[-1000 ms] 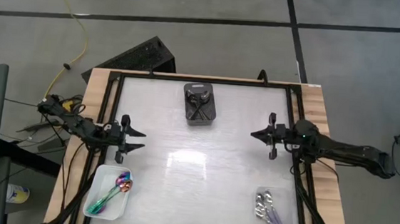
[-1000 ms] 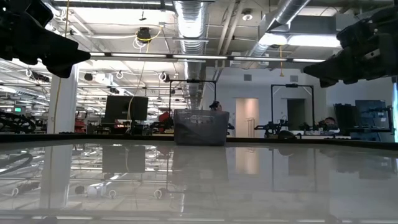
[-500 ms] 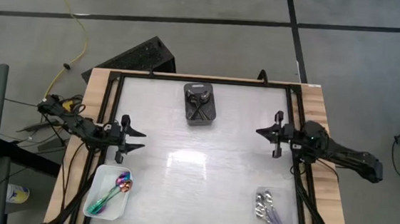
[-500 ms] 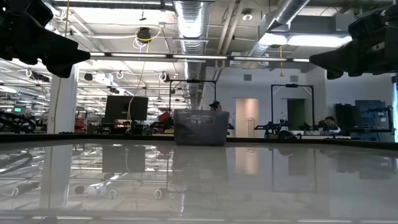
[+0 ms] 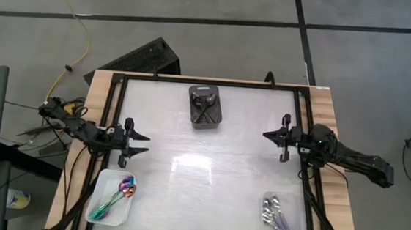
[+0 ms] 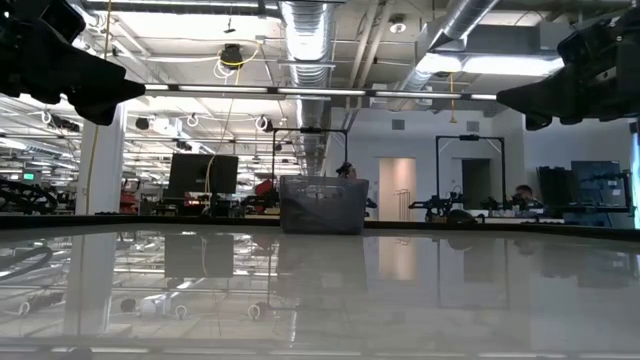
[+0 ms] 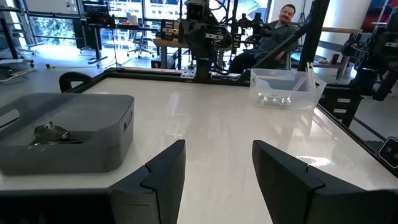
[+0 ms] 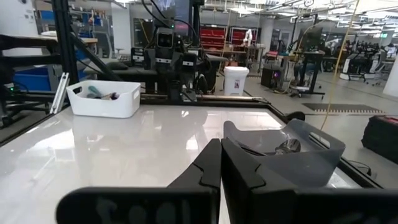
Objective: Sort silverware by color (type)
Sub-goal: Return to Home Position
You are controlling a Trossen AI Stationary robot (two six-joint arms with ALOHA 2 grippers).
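From above, you see the left gripper (image 5: 146, 145) and right gripper (image 5: 266, 135) hovering over opposite table (image 5: 201, 173) sides. Rainbow spoons (image 5: 114, 196) lie in the white tray (image 5: 99, 184), silver spoons (image 5: 270, 208) in the clear bin (image 5: 291, 210), and black spoons (image 5: 204, 109) in the dark bin (image 5: 217, 101). At table level, that bin stands far back. Your left wrist view shows fingers (image 7: 161, 177) spread and empty. The right wrist view shows fingers (image 8: 205, 168) pressed together on nothing.

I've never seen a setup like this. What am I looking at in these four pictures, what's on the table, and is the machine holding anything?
This is a robot: two dark arms at a table, each ending in a two-finger gripper. One picture looks straight down, one looks level across the tabletop, and two come from cameras on the wrists. The left gripper is open, the right gripper is shut, and neither holds anything. Three bins stand on the table: a white bin with rainbow spoons, a clear bin with silvery spoons, a dark bin with dark spoons.
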